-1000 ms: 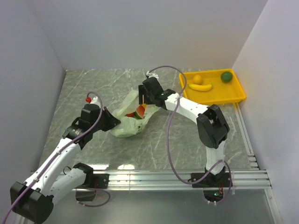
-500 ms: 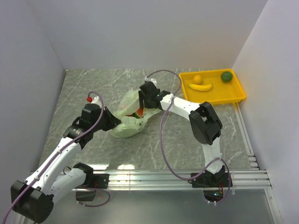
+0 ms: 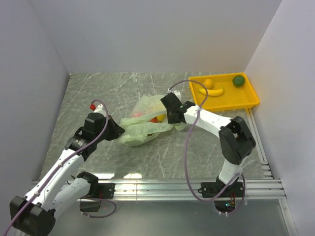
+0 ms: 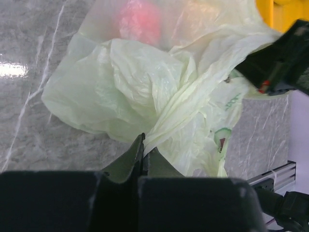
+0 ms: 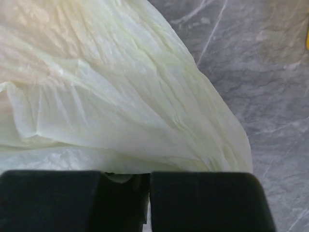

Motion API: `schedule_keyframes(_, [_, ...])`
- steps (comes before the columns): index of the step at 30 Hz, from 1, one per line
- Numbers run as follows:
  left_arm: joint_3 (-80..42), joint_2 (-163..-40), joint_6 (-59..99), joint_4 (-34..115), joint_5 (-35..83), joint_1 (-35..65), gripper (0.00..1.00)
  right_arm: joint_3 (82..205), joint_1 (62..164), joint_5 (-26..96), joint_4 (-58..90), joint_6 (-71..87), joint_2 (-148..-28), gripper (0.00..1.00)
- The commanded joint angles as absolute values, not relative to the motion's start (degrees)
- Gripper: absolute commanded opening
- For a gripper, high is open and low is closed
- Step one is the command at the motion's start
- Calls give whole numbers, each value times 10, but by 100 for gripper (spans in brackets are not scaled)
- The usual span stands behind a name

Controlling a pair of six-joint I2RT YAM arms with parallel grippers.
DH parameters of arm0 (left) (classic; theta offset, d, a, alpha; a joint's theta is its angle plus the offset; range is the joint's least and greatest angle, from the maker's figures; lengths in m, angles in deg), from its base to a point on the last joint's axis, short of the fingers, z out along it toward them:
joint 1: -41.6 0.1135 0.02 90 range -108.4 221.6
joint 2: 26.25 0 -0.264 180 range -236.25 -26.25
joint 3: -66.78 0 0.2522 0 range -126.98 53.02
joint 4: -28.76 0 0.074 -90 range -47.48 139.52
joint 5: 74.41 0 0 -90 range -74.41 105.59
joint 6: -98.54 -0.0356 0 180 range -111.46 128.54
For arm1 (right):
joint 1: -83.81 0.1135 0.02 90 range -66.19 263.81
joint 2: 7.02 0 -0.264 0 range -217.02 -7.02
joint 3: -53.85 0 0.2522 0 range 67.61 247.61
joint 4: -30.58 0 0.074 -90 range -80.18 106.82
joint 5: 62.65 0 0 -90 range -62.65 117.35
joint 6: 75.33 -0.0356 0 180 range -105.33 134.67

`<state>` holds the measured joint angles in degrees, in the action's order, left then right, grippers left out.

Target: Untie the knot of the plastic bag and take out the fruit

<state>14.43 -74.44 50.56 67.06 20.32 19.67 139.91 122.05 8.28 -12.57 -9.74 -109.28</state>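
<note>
L fingers (image 4: 140, 153) clamped on plastic bag (image 3: 142, 129) at its left fold, R fingers (image 5: 140, 179) pinch the far edge (prob. spreading the mouth). Bag lies taut on tabletop (image 3: 98, 93) — fruit (image 4: 140, 21) inside.

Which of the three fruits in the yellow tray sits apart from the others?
The dark green round fruit, at the right end; the banana and orange fruit lie together at left.
</note>
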Motion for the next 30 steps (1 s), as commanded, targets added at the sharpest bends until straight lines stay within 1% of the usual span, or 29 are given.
schedule_keyframes(1, [165, -725, 491, 677, 222, 198, 2, 1400, 1215, 96, -124, -84, -1021, 0])
schedule_keyframes(2, [170, -724, 492, 676, 232, 198, 12, 1399, 1216, 107, -119, -81, -1012, 0])
schedule_keyframes(3, [169, -721, 490, 675, 250, 198, 19, 1400, 1220, 118, -119, -77, -1005, 0])
schedule_keyframes(4, [165, -715, 484, 672, 256, 198, 30, 1404, 1222, 124, -117, -72, -991, 0])
schedule_keyframes(5, [156, -709, 475, 665, 262, 198, 60, 1412, 1226, 126, -116, -68, -986, 0])
schedule_keyframes(6, [133, -694, 451, 661, 267, 198, 73, 1415, 1231, 128, -116, -58, -981, 0])
schedule_keyframes(7, [120, -688, 435, 656, 270, 198, 82, 1419, 1232, 130, -115, -54, -975, 0])
schedule_keyframes(8, [105, -684, 414, 652, 274, 198, 95, 1422, 1233, 133, -112, -49, -971, 0])
schedule_keyframes(9, [70, -684, 376, 651, 273, 198, 99, 1422, 1235, 136, -106, -38, -968, 0])
schedule_keyframes(11, [28, -695, 340, 658, 268, 198, 99, 1421, 1238, 150, -98, -25, -959, 0])
schedule_keyframes(12, [-15, -713, 308, 664, 271, 198, 99, 1423, 1239, 151, -98, -13, -957, 0])
schedule_keyframes(15, [-92, -768, 266, 672, 312, 198, 99, 1428, 1247, 152, -101, 10, -953, 0])
schedule_keyframes(18, [-132, -836, 249, 672, 365, 195, 99, 1426, 1254, 161, -90, 31, -954, 0])
schedule_keyframes(21, [-175, -906, 211, 694, 366, 167, 99, 1419, 1259, 170, -81, 46, -953, 0])
schedule_keyframes(25, [-177, -966, 160, 670, 324, 103, 99, 1411, 1263, 177, -72, 54, -950, 0])
schedule_keyframes(27, [-170, -1001, 130, 649, 315, 89, 99, 1405, 1263, 184, -66, 57, -946, 0])
schedule_keyframes(30, [-156, -1046, 125, 610, 298, 81, 99, 1399, 1263, 186, -62, 60, -943, 0])
